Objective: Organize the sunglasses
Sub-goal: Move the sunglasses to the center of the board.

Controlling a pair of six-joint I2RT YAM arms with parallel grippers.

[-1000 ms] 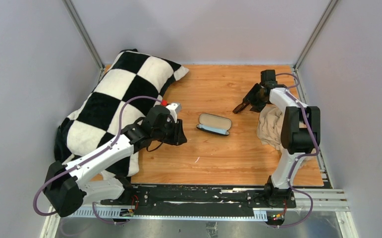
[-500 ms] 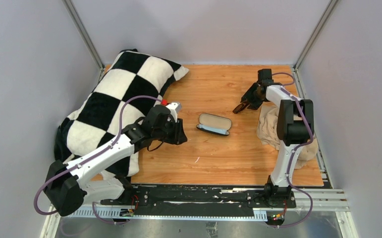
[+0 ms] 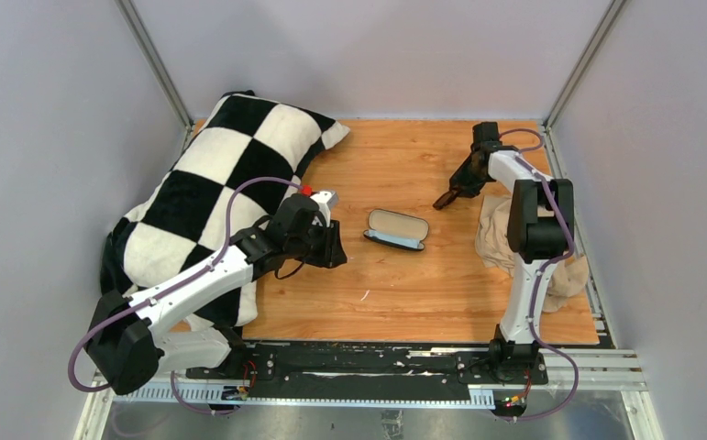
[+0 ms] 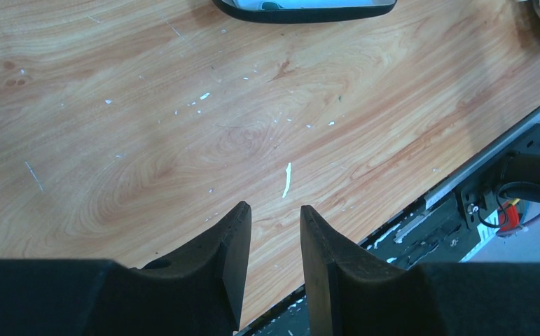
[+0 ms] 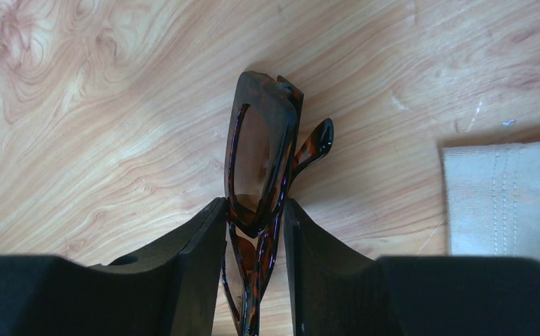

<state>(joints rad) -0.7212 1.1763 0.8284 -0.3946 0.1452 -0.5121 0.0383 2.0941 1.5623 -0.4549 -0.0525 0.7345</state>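
The sunglasses [image 5: 260, 154], a folded pair with brown lenses and a tortoiseshell frame, lie on the wooden table [image 5: 99, 126] at the back right. My right gripper [image 5: 255, 203] is shut on the sunglasses, with both fingers pressed against the frame near the bridge. From above, the sunglasses [image 3: 445, 196] stick out towards the left of that gripper [image 3: 455, 190]. The black case [image 3: 396, 229] lies open mid-table with its beige lining up. My left gripper [image 4: 275, 208] hovers open and empty left of the case [image 4: 305, 5].
A black-and-white checked pillow [image 3: 230, 174] fills the left side under the left arm. A beige cloth [image 3: 501, 234] lies crumpled by the right arm, and its edge [image 5: 501, 196] shows right of the sunglasses. The table's metal front rail [image 4: 463, 189] is near the left gripper.
The right gripper has closed in on the sunglasses and the right arm has shifted slightly towards the back. The left arm has hardly moved.
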